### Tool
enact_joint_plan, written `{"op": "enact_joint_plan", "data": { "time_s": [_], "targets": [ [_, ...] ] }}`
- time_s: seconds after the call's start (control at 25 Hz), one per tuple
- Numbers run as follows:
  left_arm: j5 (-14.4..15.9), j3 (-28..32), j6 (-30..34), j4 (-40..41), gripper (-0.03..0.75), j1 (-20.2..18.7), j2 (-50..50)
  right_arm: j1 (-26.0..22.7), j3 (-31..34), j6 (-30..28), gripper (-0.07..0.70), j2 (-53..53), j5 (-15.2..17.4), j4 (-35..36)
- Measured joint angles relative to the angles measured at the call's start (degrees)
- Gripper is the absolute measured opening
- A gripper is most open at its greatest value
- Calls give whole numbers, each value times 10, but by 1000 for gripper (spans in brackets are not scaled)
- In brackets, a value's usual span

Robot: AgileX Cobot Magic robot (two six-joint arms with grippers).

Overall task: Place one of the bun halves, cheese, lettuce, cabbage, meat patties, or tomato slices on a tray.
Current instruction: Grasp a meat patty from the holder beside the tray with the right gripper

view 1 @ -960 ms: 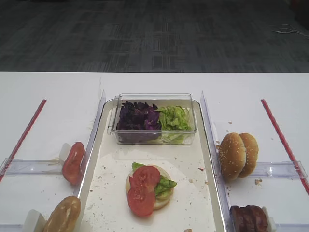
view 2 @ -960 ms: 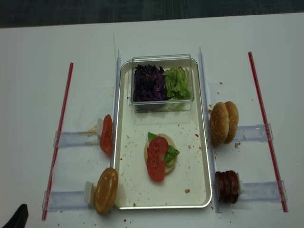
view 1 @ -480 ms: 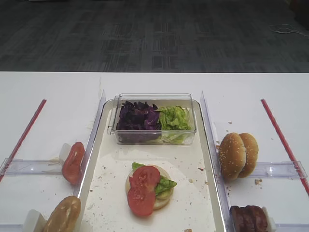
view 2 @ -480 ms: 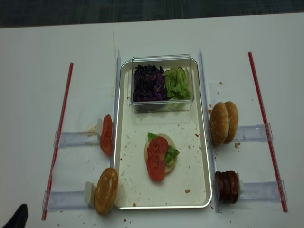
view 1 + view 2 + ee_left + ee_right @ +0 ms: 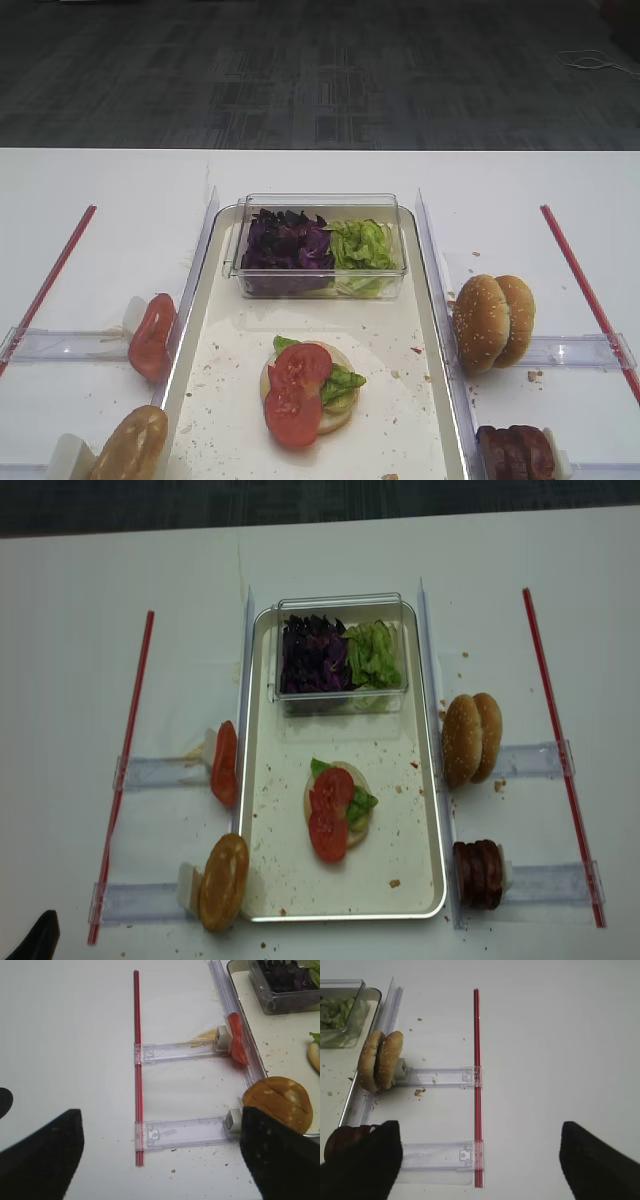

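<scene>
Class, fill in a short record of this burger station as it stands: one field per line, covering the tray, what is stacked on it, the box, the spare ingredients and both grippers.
tray: centre of table, crumb-speckled
stack on tray: bun half, lettuce, two tomato slices
clear box: far end of tray; cabbage left
left rails: tomato slice, bun
right rails: sesame buns, meat patties
left gripper: open, empty
right gripper: open, empty

White table (image 5: 80,570) under crumb-speckled tray (image 5: 262,880), red strips (image 5: 125,760)
</scene>
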Motion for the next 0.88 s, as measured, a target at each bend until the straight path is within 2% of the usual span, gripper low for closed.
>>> {"op": "enact_joint_plan", "data": {
  "time_s": [0.68,0.88],
  "targets": [
    [0,0,0,0,616,0,0,0,0,3,663,260,-8,14],
    [0,0,0,0,616,0,0,0,0,3,597,325,-13,14]
  ]
}}
